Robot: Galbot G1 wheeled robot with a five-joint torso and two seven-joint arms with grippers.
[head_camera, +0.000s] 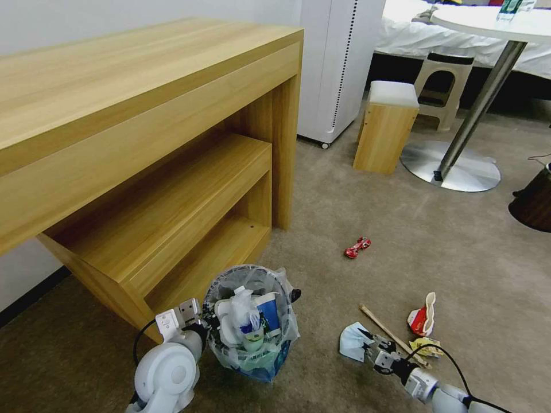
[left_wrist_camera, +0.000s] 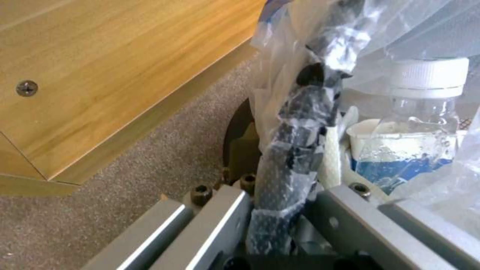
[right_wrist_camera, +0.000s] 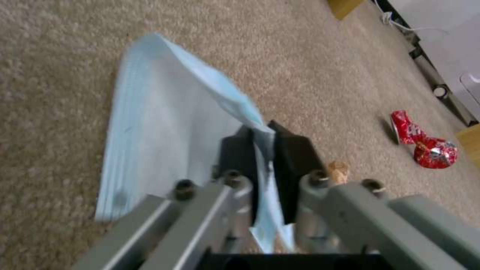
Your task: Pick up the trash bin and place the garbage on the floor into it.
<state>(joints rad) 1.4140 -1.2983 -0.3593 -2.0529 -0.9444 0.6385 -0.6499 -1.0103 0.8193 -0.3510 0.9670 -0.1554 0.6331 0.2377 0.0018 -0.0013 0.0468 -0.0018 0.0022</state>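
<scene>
The trash bin [head_camera: 252, 321], a round wire bin lined with clear plastic, stands on the beige carpet floor [head_camera: 356, 212] in front of the desk. My left gripper [head_camera: 208, 321] is shut on its rim [left_wrist_camera: 295, 150]. Inside the bin are a plastic bottle [left_wrist_camera: 425, 112] and a blue-white cup [head_camera: 268, 312]. My right gripper [head_camera: 370, 347] is shut on the edge of a pale blue sheet [right_wrist_camera: 165, 123], low over the carpet. Other garbage lies nearby: a red wrapper [head_camera: 357, 247], a crushed red cup [head_camera: 422, 317], a wooden stick [head_camera: 390, 334] and a yellow wrapper [head_camera: 426, 346].
The wooden desk [head_camera: 143, 115] with its low shelf stands close on the left of the bin. Farther back are a white appliance [head_camera: 336, 63], a wooden stool [head_camera: 385, 126] and a round table's metal base [head_camera: 453, 166]. A dark brown bin [head_camera: 534, 201] sits at the right edge.
</scene>
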